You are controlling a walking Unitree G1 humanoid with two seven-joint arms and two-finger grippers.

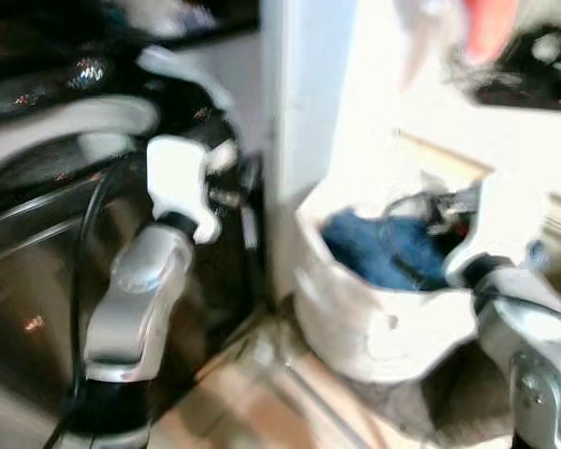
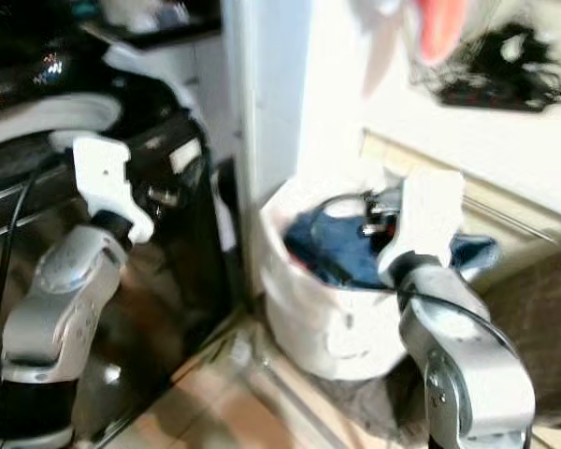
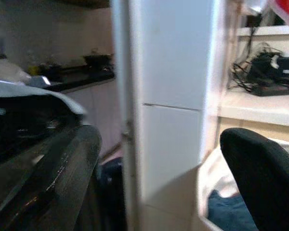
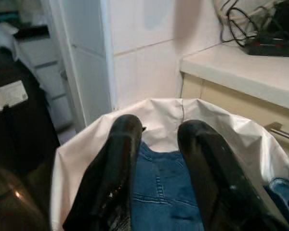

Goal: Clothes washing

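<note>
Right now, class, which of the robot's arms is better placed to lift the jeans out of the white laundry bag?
Right. The right gripper hangs open directly over the blue jeans in the white laundry bag, while the left gripper is raised by the black washing machine, away from the bag.

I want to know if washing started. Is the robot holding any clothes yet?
No. The right tool hangs open above the blue jeans in the white laundry bag, gripping nothing. The left tool is open too.
</note>
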